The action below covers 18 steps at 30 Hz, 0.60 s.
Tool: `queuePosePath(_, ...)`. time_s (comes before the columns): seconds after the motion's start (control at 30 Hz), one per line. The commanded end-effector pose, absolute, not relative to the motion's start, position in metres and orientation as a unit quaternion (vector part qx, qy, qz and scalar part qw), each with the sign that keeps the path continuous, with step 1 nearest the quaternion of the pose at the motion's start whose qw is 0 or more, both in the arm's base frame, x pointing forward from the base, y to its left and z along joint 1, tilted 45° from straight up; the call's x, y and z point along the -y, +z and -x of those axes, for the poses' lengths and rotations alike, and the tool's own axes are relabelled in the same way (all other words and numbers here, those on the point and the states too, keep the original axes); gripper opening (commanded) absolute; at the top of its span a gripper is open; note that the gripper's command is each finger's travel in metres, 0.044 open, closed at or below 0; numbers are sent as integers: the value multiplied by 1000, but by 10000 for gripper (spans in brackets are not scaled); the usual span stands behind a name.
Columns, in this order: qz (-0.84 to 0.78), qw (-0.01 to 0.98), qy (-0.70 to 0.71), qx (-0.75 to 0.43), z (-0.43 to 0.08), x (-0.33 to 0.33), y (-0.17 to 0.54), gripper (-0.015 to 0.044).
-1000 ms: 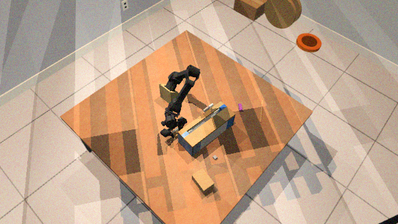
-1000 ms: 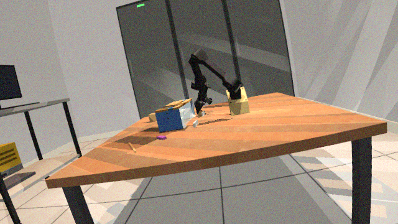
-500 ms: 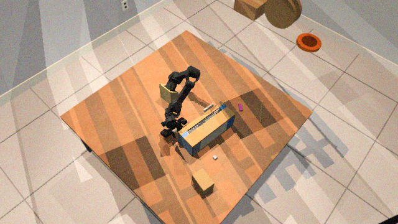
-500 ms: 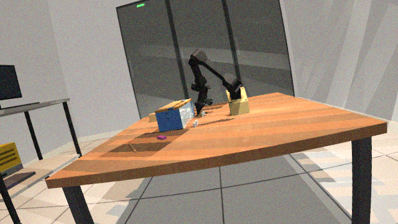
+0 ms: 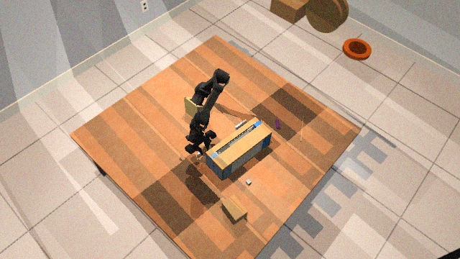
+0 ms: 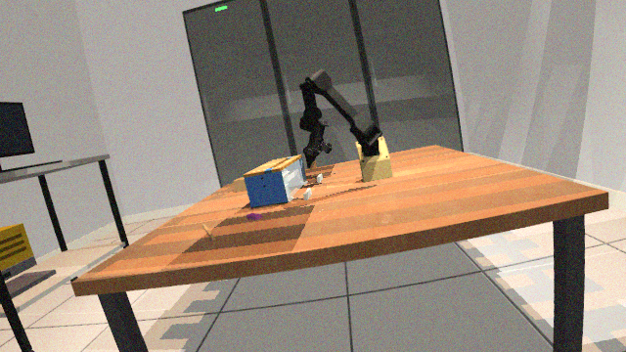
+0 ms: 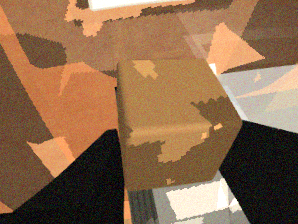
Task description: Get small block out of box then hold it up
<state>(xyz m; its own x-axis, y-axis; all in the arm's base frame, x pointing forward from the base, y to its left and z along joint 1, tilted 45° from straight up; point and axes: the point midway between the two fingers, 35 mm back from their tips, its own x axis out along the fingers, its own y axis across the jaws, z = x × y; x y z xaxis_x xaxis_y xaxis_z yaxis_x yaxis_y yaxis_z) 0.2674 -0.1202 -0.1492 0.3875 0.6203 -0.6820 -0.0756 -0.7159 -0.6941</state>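
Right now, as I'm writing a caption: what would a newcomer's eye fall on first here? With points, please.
Probably the black arm (image 5: 212,98) (image 6: 337,100), folded high over the striped orange table (image 5: 151,108) (image 6: 440,200). Next, the blue-ended box (image 5: 248,142) (image 6: 266,188) beneath its pincer (image 5: 203,149) (image 6: 311,163) (image 7: 172,130), which grips a brown block (image 7: 170,100). Beyond the table, an orange ring (image 5: 346,54) lies on the floor.

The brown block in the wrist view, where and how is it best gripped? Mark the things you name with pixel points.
By its two opposite upright sides, coming from above: the brown block (image 7: 172,107) looks boxy and flat-sided, and its top is uncovered. The gripper (image 7: 161,131) already has it that way, one finger per side.
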Motion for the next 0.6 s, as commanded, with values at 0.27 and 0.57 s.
queuePosePath(0.27, 755, 354, 536, 132, -262, 135, -113, 0)
queuePosePath(0.57, 745, 379, 543, 81, -252, 143, -80, 0)
